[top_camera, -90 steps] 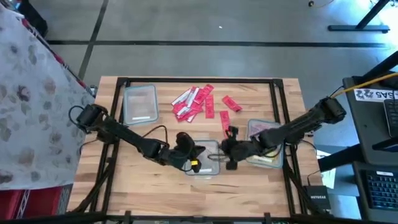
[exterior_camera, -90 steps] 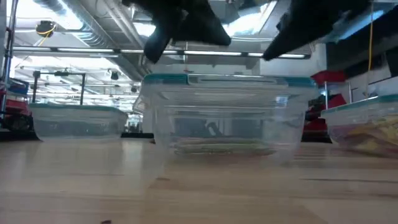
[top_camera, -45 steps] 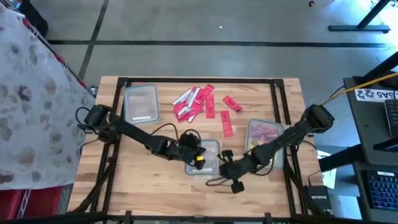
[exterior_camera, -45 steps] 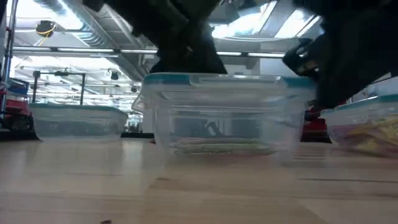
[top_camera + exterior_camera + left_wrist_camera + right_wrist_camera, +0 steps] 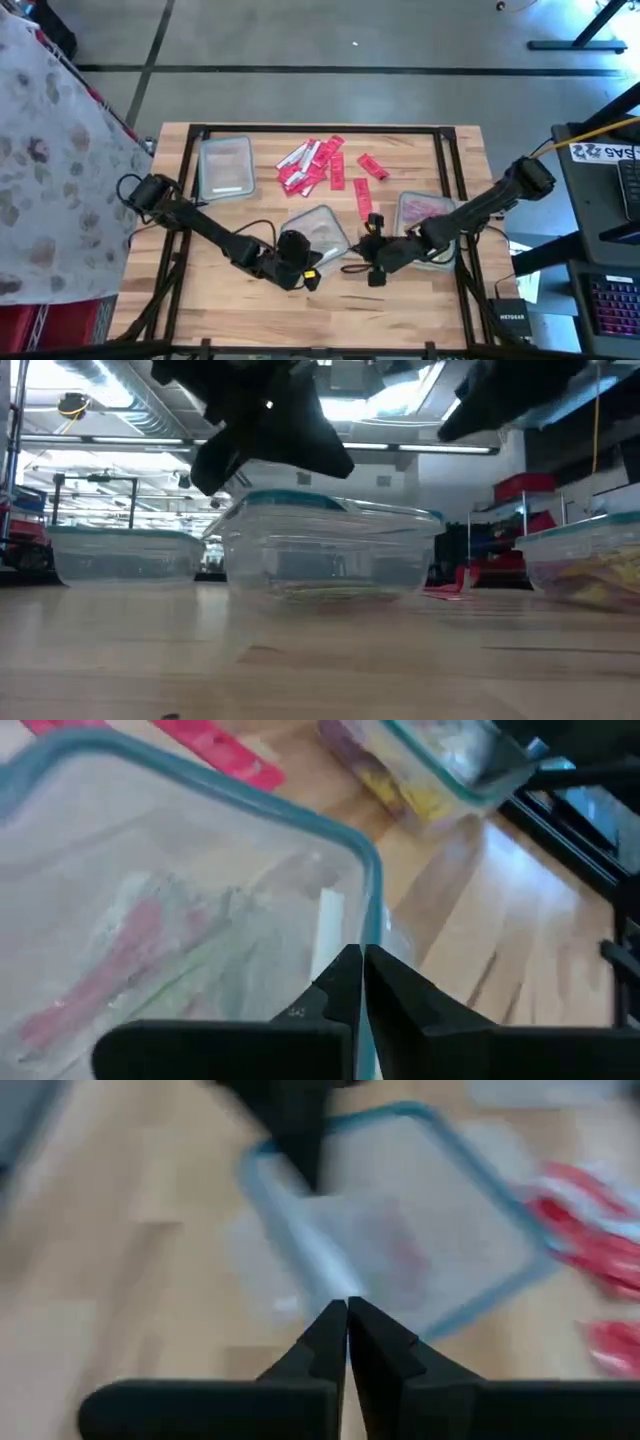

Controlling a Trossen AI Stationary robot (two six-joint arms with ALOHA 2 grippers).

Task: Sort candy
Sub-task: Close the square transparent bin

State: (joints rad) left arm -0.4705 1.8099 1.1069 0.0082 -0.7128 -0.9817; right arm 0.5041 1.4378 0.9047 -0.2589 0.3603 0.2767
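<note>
Candy (image 5: 318, 164) is heaped toward the counter's (image 5: 230, 295) far edge, beyond the middle tub (image 5: 318, 232). The tub's near rim is pinched by the left hand (image 5: 300, 272); the right hand (image 5: 368, 252), nearer the candy, is clenched empty.

Workshop: exposed ceiling ducts (image 5: 90, 375), concrete floor (image 5: 350, 40), shelving (image 5: 95, 500).

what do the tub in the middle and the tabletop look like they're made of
The middle tub looks like clear, glossy plastic: the wood shows through its walls, and its rim is a teal band, maybe a softer seal. The tabletop looks like light wood with a smooth finish, laid in narrow planks with visible grain. The left hand is shut on the tub's rim.
</note>
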